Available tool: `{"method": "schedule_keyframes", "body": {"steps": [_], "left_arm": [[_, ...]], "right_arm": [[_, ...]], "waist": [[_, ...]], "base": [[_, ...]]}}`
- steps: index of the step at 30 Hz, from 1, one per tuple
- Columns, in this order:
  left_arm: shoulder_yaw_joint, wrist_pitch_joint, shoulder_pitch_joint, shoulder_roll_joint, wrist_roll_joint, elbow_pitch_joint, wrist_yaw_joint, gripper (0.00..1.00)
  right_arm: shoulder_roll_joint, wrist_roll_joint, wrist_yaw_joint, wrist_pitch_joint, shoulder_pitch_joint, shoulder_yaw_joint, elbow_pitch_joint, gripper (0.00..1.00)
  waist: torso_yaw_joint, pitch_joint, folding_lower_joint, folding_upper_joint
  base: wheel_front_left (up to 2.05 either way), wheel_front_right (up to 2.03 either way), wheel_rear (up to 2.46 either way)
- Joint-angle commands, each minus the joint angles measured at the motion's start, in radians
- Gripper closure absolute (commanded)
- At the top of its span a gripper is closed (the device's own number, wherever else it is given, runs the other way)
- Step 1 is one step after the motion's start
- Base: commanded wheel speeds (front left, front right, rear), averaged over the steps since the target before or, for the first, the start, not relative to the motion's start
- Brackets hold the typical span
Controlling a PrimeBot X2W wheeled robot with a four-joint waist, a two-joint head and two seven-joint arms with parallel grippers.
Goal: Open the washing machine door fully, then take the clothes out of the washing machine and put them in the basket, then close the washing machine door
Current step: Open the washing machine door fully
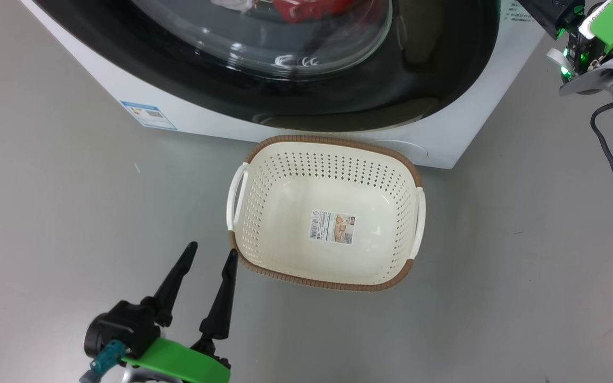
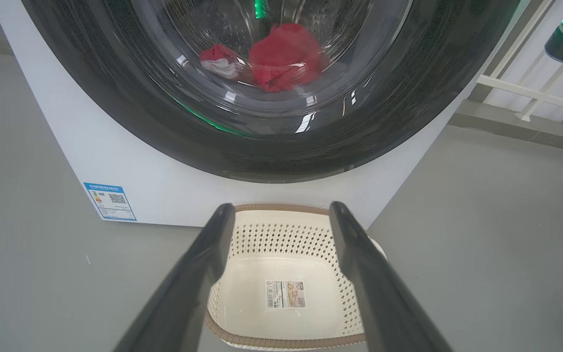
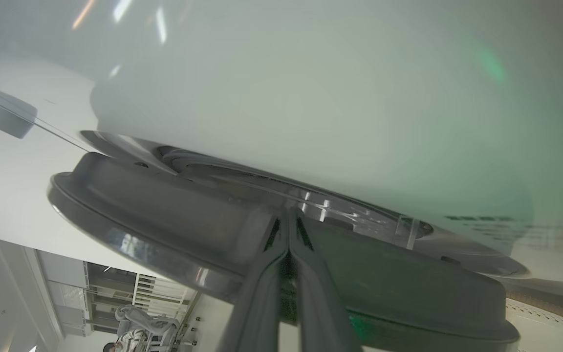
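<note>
Red clothes (image 2: 286, 56) — cream, hole-dotted basket (image 1: 257, 213), brown-rimmed

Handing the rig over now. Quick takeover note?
Left gripper: open, empty, beside the cream perforated plastic basket.
Right gripper: shut, fingertips at the edge of the glossy black-rimmed round glass door.
Red clothes lie in the white front-loading washing machine, behind the glass. Basket empty, on the floor before it.
Done: nothing yet.
To do: open door fully, move clothes, close door.

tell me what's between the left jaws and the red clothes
Left wrist view: the basket on the floor, empty, then the washing machine door, whose glass window covers the clothes.
</note>
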Motion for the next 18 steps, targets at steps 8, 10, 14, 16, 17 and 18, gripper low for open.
{"method": "schedule_keyframes", "body": {"steps": [8,10,14,16,17,18], "left_arm": [[0.031,-0.012,-0.007,0.014,-0.003,-0.016,-0.006,0.00],[0.030,-0.012,-0.001,0.013,-0.003,-0.014,-0.006,0.00],[0.028,-0.012,0.008,0.012,-0.002,-0.012,-0.006,0.00],[0.029,-0.012,0.012,0.011,-0.002,-0.012,-0.006,0.00],[0.030,-0.012,0.013,0.011,-0.002,-0.011,-0.006,0.00],[0.029,-0.012,0.014,0.011,-0.001,-0.010,-0.006,0.00]], "right_arm": [[0.040,0.030,0.001,0.075,0.017,0.018,-0.016,1.00],[0.044,0.034,0.001,0.098,0.038,0.025,-0.018,1.00],[0.051,0.043,0.001,0.119,0.062,0.027,-0.028,1.00],[0.056,0.044,0.001,0.126,0.071,0.029,-0.035,1.00],[0.059,0.046,0.001,0.131,0.076,0.029,-0.039,1.00],[0.061,0.049,0.001,0.136,0.080,0.030,-0.044,1.00]], "waist": [[-0.007,-0.018,0.0000,0.0000],[-0.009,-0.030,0.0000,0.0000],[-0.011,-0.044,0.0000,0.0000],[-0.012,-0.048,0.0000,0.0000],[-0.012,-0.051,0.0000,0.0000],[-0.012,-0.053,0.0000,0.0000]], "base": [[0.00,0.00,0.00],[0.00,0.00,0.00],[0.00,0.00,0.00],[0.00,0.00,0.00],[0.00,0.00,0.00],[0.00,0.00,0.00]]}}
